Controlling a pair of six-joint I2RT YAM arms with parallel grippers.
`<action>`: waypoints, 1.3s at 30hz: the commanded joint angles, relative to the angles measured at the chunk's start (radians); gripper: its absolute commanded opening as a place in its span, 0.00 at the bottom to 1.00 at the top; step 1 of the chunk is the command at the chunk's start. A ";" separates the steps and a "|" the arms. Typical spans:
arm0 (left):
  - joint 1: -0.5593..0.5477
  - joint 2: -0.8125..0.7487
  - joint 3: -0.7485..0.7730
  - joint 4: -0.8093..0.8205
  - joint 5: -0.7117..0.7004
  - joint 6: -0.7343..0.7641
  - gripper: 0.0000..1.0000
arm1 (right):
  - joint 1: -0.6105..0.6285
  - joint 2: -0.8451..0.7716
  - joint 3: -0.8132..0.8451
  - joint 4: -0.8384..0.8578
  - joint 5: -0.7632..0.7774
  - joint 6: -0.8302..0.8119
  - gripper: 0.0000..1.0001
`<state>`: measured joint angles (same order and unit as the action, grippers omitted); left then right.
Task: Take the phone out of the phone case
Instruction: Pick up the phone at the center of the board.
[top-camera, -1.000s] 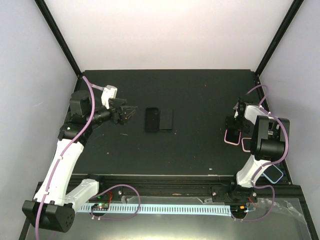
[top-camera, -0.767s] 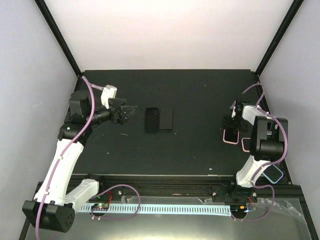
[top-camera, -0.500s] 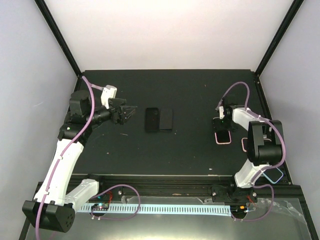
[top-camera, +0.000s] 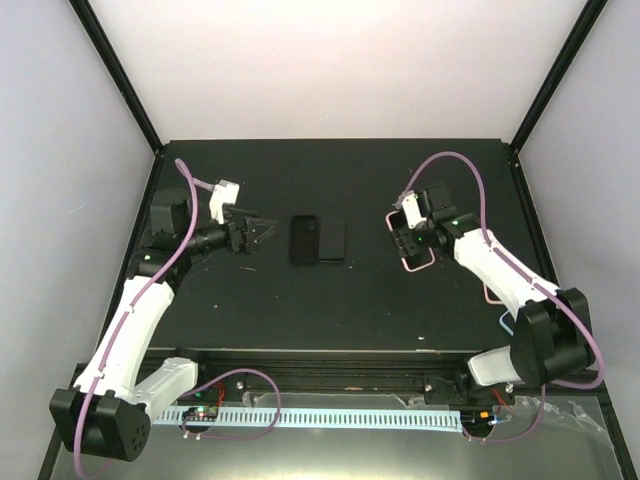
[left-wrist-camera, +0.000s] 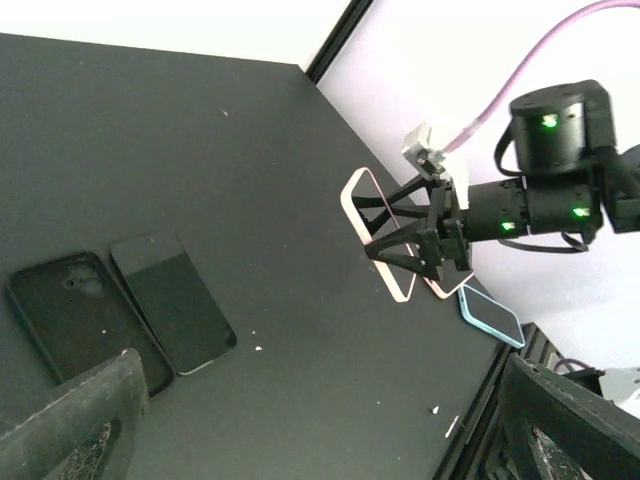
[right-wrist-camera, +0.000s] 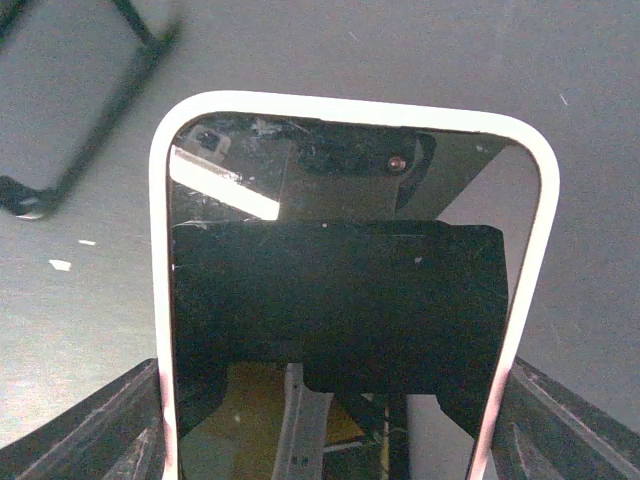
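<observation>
Gripping the pink-cased phone (right-wrist-camera: 340, 280) by its long edges, right hand (top-camera: 415, 242) has it off the desk (top-camera: 380, 180), left hand (top-camera: 258, 232) wide open and well apart; risk: side squeeze could pin phone in case (right-wrist-camera: 162, 300), or it slips and drops.

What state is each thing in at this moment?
Left gripper: jaws open, empty.
Right gripper: jaws shut on the pink-cased phone.
Pink-cased phone: in its case, held tilted in the air.
Black case: empty, lying flat.
Black phone: bare, lying flat beside the black case.
</observation>
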<state>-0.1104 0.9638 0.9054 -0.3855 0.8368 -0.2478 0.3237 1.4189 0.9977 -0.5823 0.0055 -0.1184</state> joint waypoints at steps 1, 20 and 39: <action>0.000 -0.009 -0.015 0.102 0.034 -0.079 0.97 | 0.091 -0.082 0.071 0.057 -0.033 0.003 0.60; -0.268 0.182 0.098 0.246 -0.157 -0.164 0.83 | 0.330 -0.090 0.279 0.023 -0.023 -0.027 0.61; -0.352 0.417 0.175 0.413 -0.076 -0.332 0.64 | 0.422 -0.053 0.341 0.022 0.028 -0.044 0.62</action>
<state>-0.4541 1.3598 1.0447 -0.0437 0.7296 -0.5362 0.7307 1.3636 1.2881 -0.6121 0.0059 -0.1558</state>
